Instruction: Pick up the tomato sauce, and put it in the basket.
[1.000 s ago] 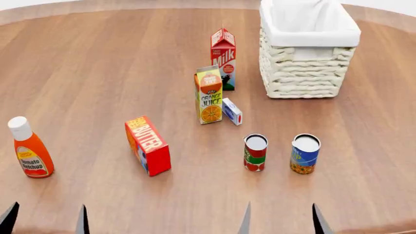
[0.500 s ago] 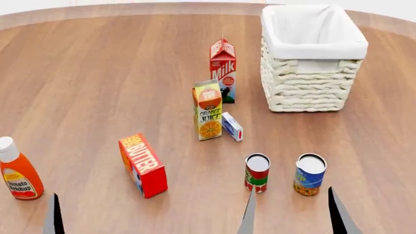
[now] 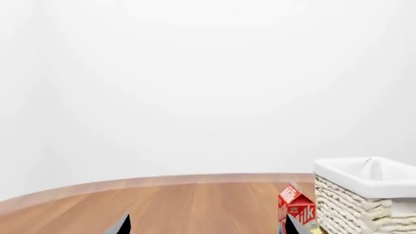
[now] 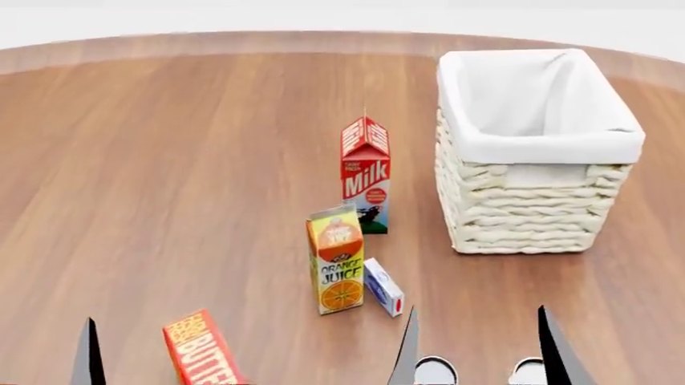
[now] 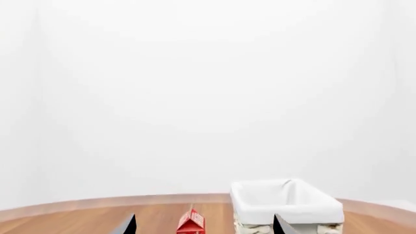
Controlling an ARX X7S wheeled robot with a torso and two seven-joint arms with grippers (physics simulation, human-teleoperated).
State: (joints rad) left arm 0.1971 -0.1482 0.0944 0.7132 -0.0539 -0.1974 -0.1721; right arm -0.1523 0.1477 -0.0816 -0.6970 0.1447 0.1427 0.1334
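Clearly the right gripper [image 4: 476,353] is the nearer one: its two dark fingers stand spread apart with nothing held between them, low at the near edge of the head view. Between and just behind those tips, the silver tops of the tomato sauce [image 4: 435,371] and the blue-labelled can show, upright on the table [image 4: 192,160]. The left gripper [image 4: 91,353], of which one tip shows, sits well off to the side; whether it is spread or closed I cannot tell. Farther ahead stands the basket [image 4: 524,204], beyond the cans.

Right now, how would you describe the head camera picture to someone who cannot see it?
A round wooden table holds a white-lined wicker basket at the right, with a milk carton, an orange juice carton and a small white box left of it. A butter box, two can tops and dark fingers poke in at the bottom edge.
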